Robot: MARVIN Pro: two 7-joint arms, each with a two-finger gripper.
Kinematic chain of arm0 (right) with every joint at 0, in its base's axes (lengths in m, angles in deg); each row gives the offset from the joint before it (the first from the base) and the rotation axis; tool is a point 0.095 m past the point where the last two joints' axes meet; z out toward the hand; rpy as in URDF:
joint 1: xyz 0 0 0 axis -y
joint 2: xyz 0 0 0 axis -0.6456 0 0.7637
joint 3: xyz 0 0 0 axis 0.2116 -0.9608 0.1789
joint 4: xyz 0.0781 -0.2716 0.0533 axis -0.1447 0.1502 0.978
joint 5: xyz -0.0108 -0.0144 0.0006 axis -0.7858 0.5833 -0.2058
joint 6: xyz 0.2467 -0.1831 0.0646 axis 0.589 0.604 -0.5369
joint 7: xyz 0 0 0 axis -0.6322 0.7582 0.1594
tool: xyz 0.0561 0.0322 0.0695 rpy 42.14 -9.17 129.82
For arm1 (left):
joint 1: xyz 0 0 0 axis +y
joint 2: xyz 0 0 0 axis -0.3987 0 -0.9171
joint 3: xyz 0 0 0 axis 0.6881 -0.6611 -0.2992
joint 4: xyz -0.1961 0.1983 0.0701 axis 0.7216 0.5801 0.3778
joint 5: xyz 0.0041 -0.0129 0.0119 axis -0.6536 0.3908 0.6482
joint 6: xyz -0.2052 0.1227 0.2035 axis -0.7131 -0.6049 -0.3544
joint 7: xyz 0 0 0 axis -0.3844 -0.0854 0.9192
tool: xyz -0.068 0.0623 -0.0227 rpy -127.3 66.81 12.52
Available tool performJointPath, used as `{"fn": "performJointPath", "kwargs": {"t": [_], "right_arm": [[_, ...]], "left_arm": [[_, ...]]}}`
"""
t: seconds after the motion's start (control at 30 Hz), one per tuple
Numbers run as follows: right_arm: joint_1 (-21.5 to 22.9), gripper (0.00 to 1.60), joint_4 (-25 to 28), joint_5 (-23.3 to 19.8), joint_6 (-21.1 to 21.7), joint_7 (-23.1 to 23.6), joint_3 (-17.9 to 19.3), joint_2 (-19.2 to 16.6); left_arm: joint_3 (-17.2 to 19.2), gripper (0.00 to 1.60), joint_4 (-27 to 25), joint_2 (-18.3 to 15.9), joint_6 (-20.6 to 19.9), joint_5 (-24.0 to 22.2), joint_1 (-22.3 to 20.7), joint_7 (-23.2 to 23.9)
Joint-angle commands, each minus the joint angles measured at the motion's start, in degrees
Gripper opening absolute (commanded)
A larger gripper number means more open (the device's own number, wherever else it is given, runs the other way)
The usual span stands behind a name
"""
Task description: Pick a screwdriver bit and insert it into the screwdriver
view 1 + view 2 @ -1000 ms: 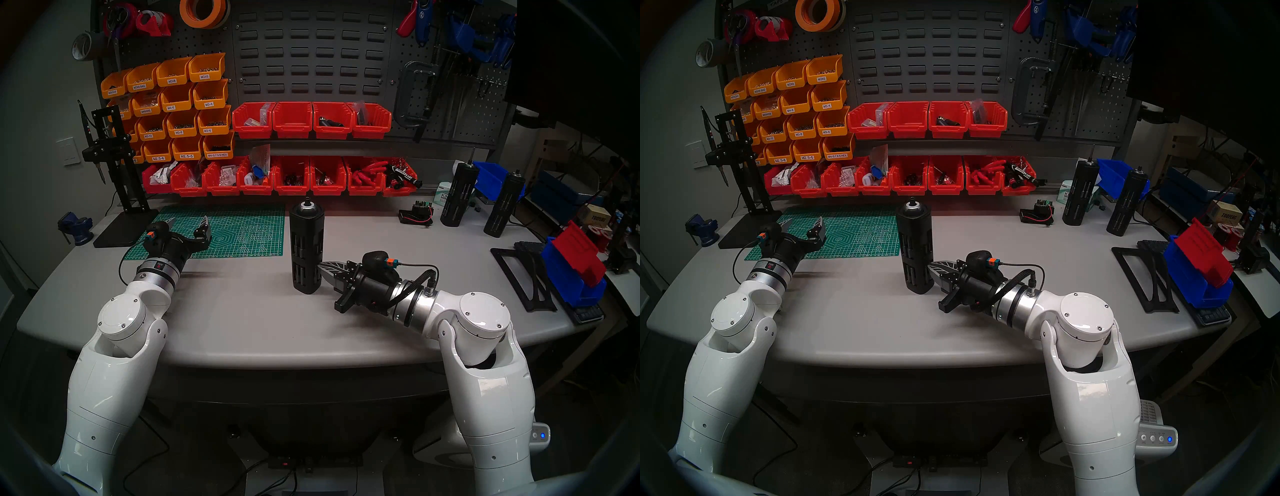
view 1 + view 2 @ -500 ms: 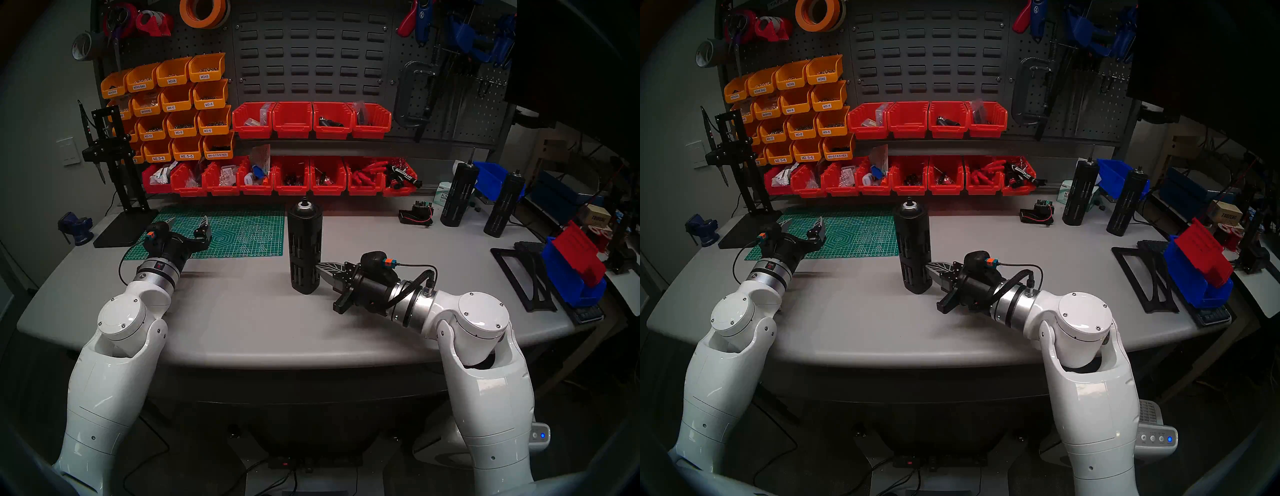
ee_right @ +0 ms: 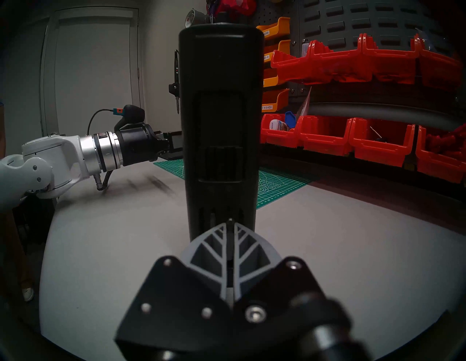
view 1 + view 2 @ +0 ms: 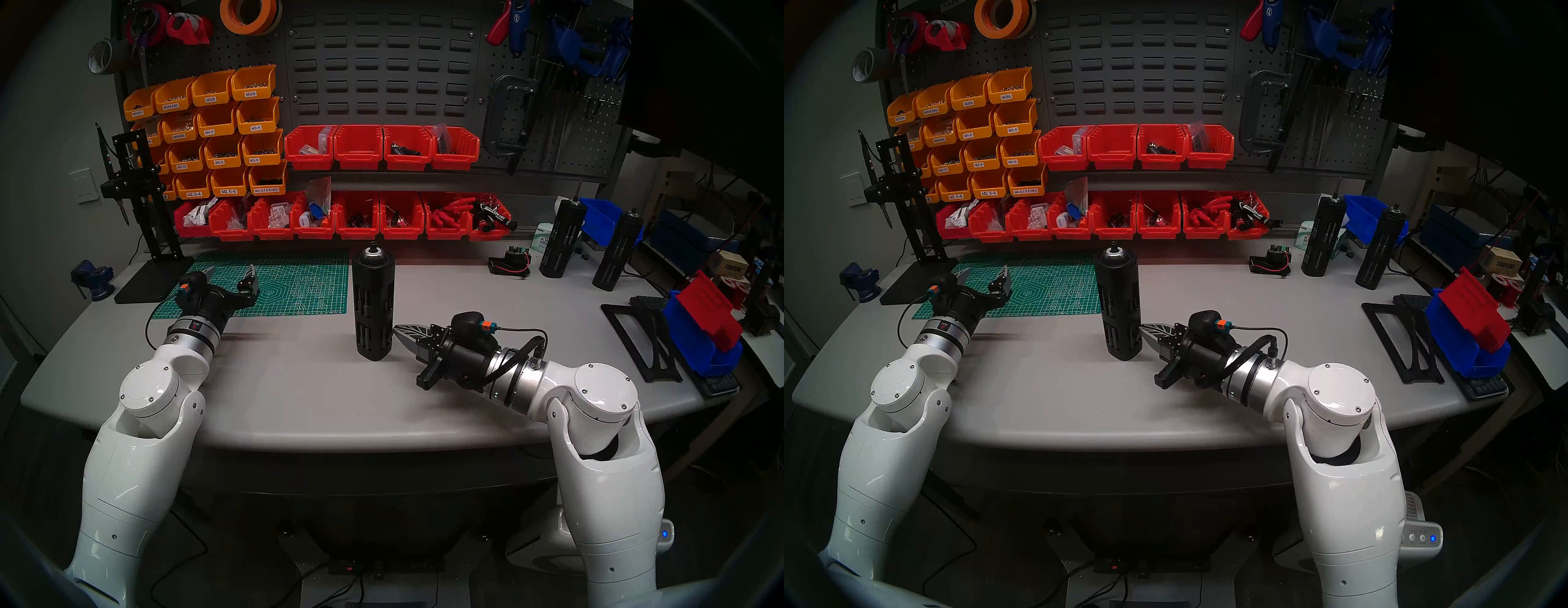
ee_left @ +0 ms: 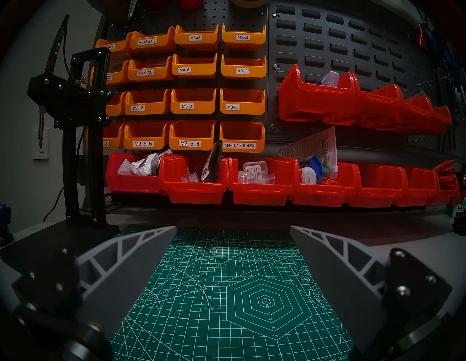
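Screwdriver (image 4: 373,305) upright mid-table; right end effector (image 4: 399,330) pinching screwdriver bit (image 3: 230,227) just beside; left end effector (image 4: 231,274) wide.

Black, green, red and orange on my grey worktop (image 4: 297,390)

The screwdriver (image 4: 373,305) was black with slotted sides; the mat (image 4: 292,288) green, white-gridded; bins (image 4: 358,146) red; smaller bins (image 4: 216,121) orange.
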Motion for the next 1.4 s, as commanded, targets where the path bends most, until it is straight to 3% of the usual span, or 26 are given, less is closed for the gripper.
{"fn": "performJointPath", "kwargs": {"t": [0.0, 0.63, 1.37], "right_arm": [[-1.58, 0.00, 3.56, -1.29, -0.07, 0.39, 1.03, 0.56], [-2.16, 0.00, 4.85, -2.44, -2.71, 1.30, 3.24, 1.87], [1.05, 0.00, 10.13, -9.07, 3.90, 7.46, 10.10, 1.14]], "left_arm": [[0.51, 1.60, -1.53, -0.04, 0.83, -0.06, -1.31, 0.01], [0.51, 1.60, -1.53, -0.04, 0.81, -0.06, -1.31, 0.01], [0.51, 1.60, -1.51, -0.06, 0.77, -0.06, -1.31, 0.02]]}}
